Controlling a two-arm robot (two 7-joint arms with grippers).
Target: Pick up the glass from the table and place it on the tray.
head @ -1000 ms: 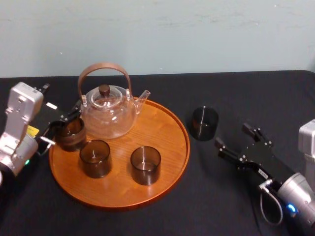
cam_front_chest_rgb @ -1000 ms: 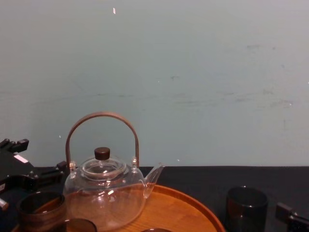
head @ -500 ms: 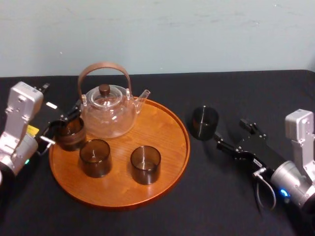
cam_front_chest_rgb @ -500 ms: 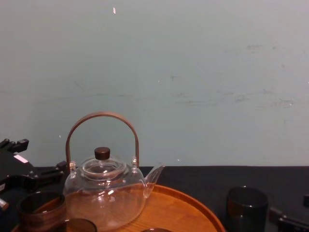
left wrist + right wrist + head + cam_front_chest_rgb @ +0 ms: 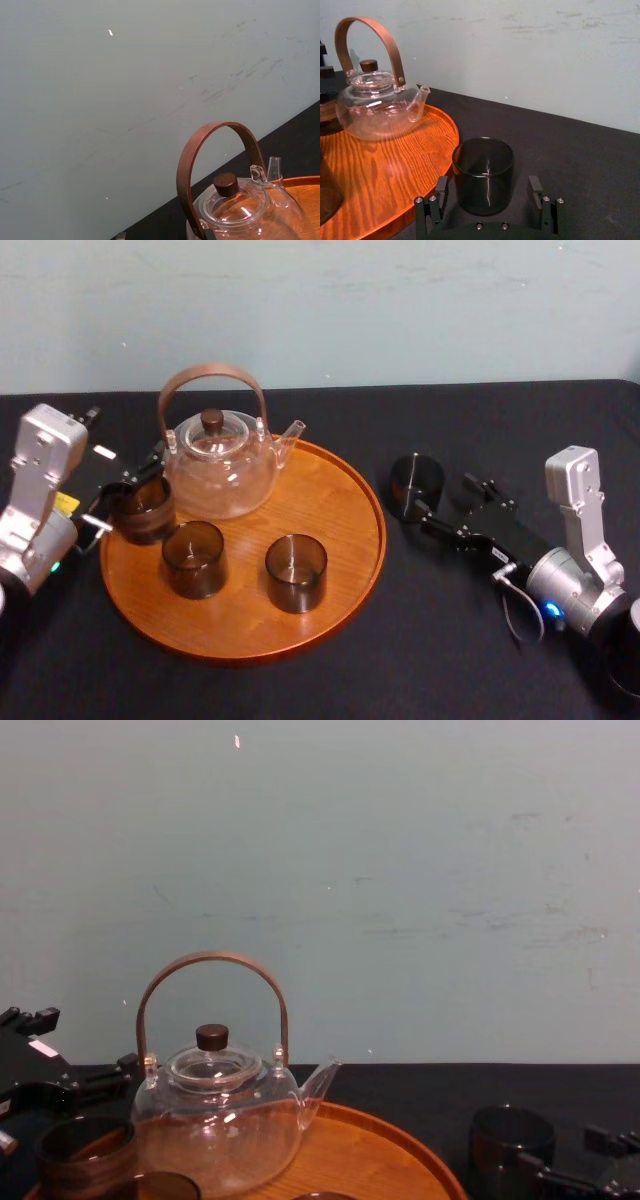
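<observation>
The short dark smoked cylindrical glass [image 5: 415, 487] was judged to be light, stiff and fragile. Its smooth wall would probably be slippery, so a firm but gentle hold was thought to be needed. The best place for the hold was considered to be the middle of the side wall, on two opposite sides. There the straight wall gives flat contact, and the thin rim is not loaded.

The glass was seen upright on the flat table under plain black cloth [image 5: 520, 430]. It stood just outside the rim of the large round orange-brown wooden tray [image 5: 335, 495], at about 3 o'clock from the tray's centre, close to the rim but apart from it.

The right gripper [image 5: 447, 502] was seen at about 4 o'clock from the glass, low over the cloth and pointed at it. It was spread wider than the glass. In the right wrist view the glass [image 5: 483, 175] was found between the two fingers [image 5: 535, 190], with a gap visible on each side (so no contact was made yet).

The left gripper [image 5: 125, 495] was found at the tray's 9 o'clock edge, by a brown glass; it was open, not clamped.
</observation>
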